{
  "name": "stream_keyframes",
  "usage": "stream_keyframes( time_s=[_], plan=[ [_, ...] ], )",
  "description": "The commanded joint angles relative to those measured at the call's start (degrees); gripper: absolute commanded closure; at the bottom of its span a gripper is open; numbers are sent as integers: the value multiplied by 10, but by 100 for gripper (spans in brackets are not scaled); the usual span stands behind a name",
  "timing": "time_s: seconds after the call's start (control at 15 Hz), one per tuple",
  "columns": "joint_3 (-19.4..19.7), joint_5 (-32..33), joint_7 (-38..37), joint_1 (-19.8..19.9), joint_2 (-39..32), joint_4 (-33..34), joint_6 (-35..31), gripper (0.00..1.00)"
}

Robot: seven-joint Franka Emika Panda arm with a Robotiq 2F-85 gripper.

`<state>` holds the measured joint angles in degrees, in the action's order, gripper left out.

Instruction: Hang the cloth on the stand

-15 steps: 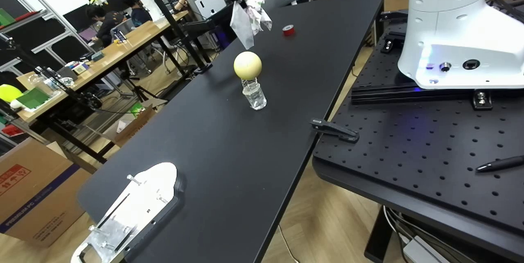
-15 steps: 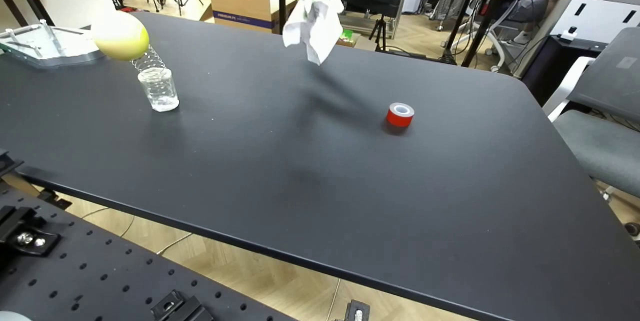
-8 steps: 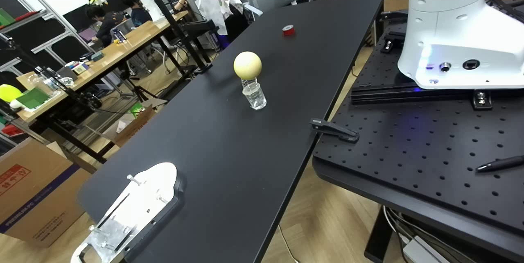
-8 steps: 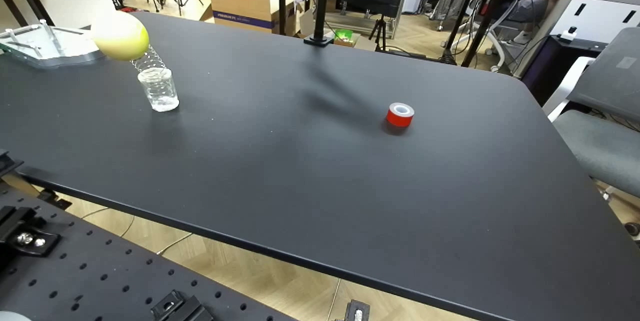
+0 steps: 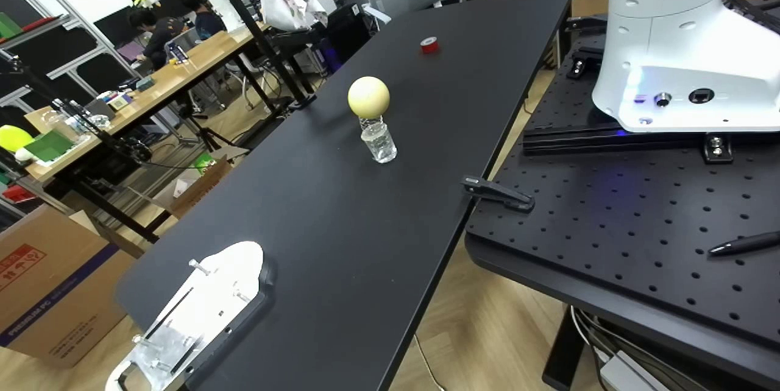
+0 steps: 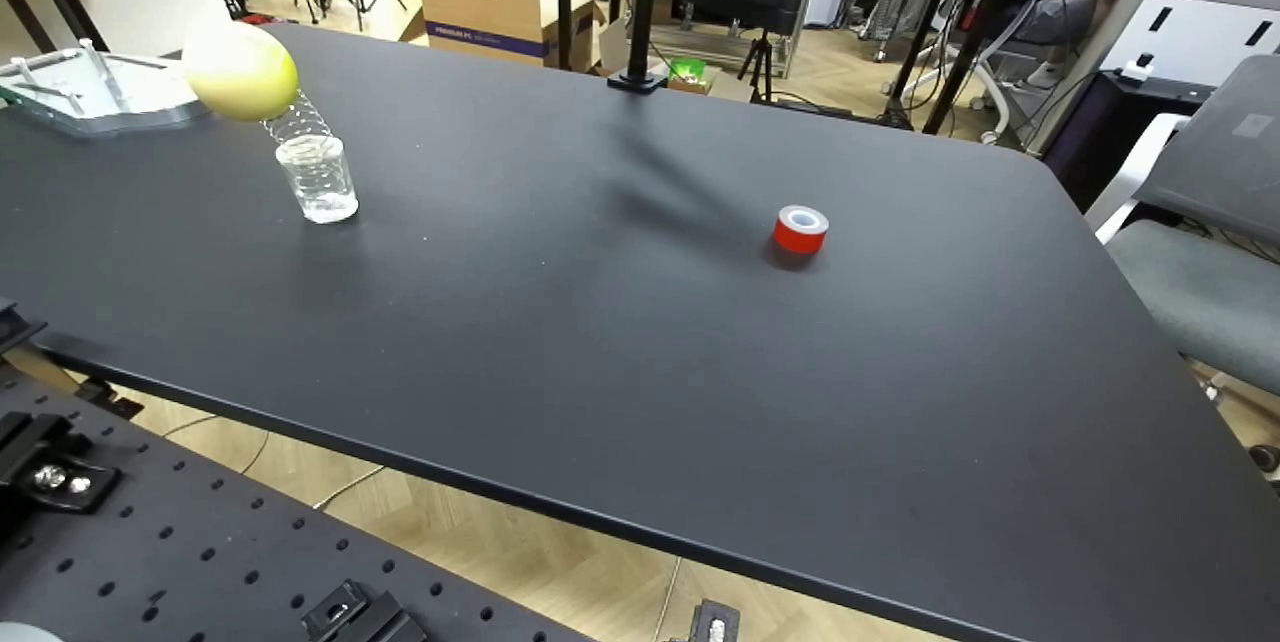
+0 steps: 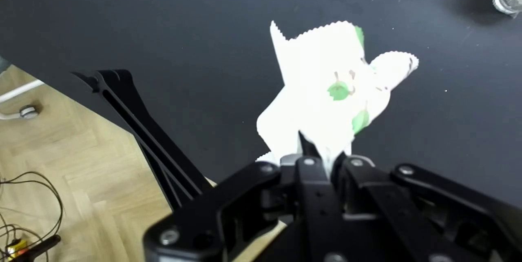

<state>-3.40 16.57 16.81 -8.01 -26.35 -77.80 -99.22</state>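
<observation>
So the gripper (image 7: 324,159) is clamped on the white cloth (image 7: 316,103), the 1 with green leaf-ish prints, and from where I'm standing it's hanging up off the black table (image 6: 600,342). The cloth's near the black stand (image 6: 642,32), but I honestly can't tell if they're touching. Also on the table: a roll of red tape (image 6: 800,240), a white-topped board with pegs (image 5: 213,293) and, between those 2, a yellow ball (image 5: 368,97) on top of a see-through container (image 5: 379,144)

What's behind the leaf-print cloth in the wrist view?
Black tabletop shows past the top and sides of the leaf-print cloth; whatever lies directly behind it is covered. The gripper hides more below.
</observation>
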Motion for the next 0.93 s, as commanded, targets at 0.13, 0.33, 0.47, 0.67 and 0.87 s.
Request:
stream_keyframes(
  time_s=[0.13, 0.33, 0.47, 0.67, 0.87],
  plan=[
    [-6, 6, -6, -15, -40, 49, 33, 98],
    [-9, 1, -5, -14, -40, 34, 30, 98],
    [-10, -2, -3, -12, -39, 24, 30, 98],
    [-12, -5, 2, -10, -38, 9, 33, 98],
    [-15, -5, 4, -10, -35, -14, 27, 98]
  ],
)
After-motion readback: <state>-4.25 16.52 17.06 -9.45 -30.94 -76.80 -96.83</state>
